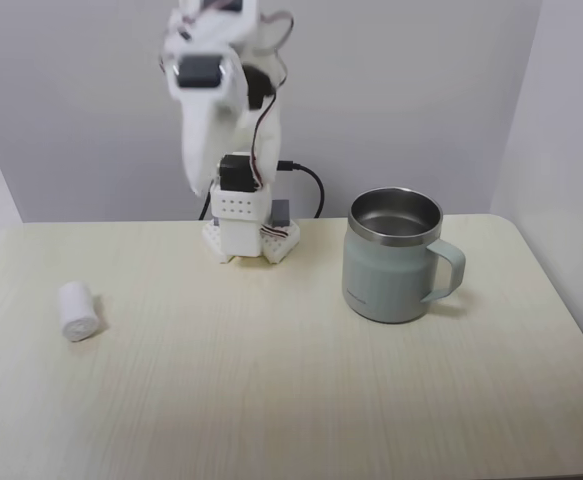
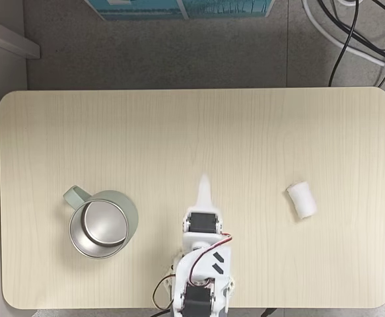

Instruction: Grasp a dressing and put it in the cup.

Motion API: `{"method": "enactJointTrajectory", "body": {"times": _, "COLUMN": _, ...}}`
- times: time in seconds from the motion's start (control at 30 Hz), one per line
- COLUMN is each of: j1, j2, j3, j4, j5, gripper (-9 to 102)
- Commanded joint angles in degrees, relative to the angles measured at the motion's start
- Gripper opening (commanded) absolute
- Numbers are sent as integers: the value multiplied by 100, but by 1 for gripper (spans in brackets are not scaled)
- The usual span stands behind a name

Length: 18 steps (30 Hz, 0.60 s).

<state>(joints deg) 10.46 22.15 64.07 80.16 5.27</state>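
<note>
— Dressing [image 1: 78, 311] and cup [image 1: 395, 256]?
— Lay on its side on table [image 2: 179, 132], well apart from upright cup.
— Gripper [image 2: 205, 183]?
— Hung above table, between them; probably closed, blurred, couldn't tell.

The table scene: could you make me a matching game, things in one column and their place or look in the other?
Things:
1. dressing
2. cup
3. gripper
4. table

Descriptions:
A. pale wood grain, rounded corners
B. sage green, steel inside, empty
C. white roll lying on its side, touching nothing else
D. raised above the table, holding nothing

Pairs: 1-C, 2-B, 3-D, 4-A
</note>
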Motion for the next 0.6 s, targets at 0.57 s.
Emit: {"method": "enactJointTrajectory", "body": {"times": 0.57, "j1": 3480, "j2": 5458, "j3": 3753, "j4": 2136, "j5": -396, "gripper": 27}}
